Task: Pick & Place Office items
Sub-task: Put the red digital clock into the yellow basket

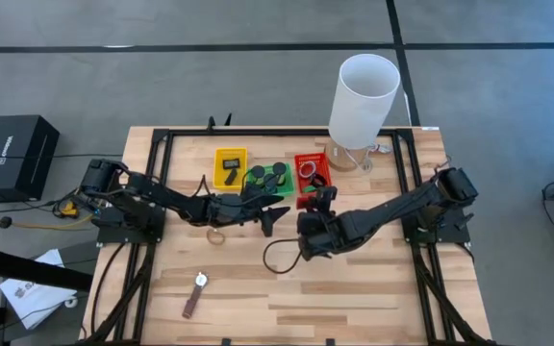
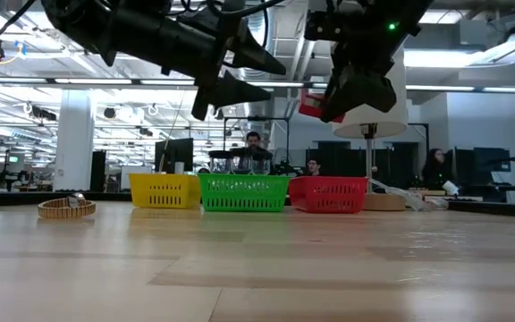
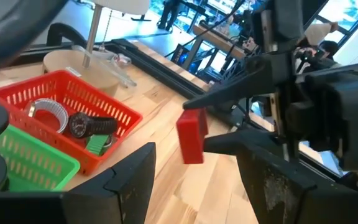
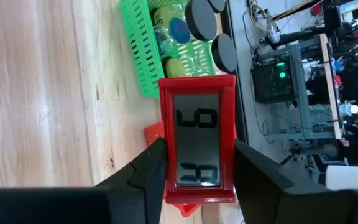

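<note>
A red-framed digital clock [image 4: 197, 134] hangs above the table near the red tray [image 1: 313, 161], and my right gripper [image 4: 199, 144] is shut on it. The clock also shows in the high view [image 1: 308, 202] and in the low view [image 2: 311, 105]. My left gripper [image 3: 197, 165] is open with nothing between its fingers. It points at the clock [image 3: 191, 135] from the table's left, a short way off. In the high view my left gripper [image 1: 269, 219] stands in front of the green tray [image 1: 288, 191]. My right gripper pinches the clock between its two fingers, one on each long side of the red frame [image 4: 165, 158]. The fingers come from the table's right, slanting down. The clock is lifted clear of the table, its display toward the wrist camera.
The yellow tray [image 1: 230, 154] holds a black item, the green tray dark round cylinders. A watch [image 3: 89, 124], a ring and a green clip lie in the red one. A tall white cylinder [image 1: 364, 88] stands at back right. A brown-strapped watch [image 1: 196, 291] and a ring [image 1: 216, 235] lie near left.
</note>
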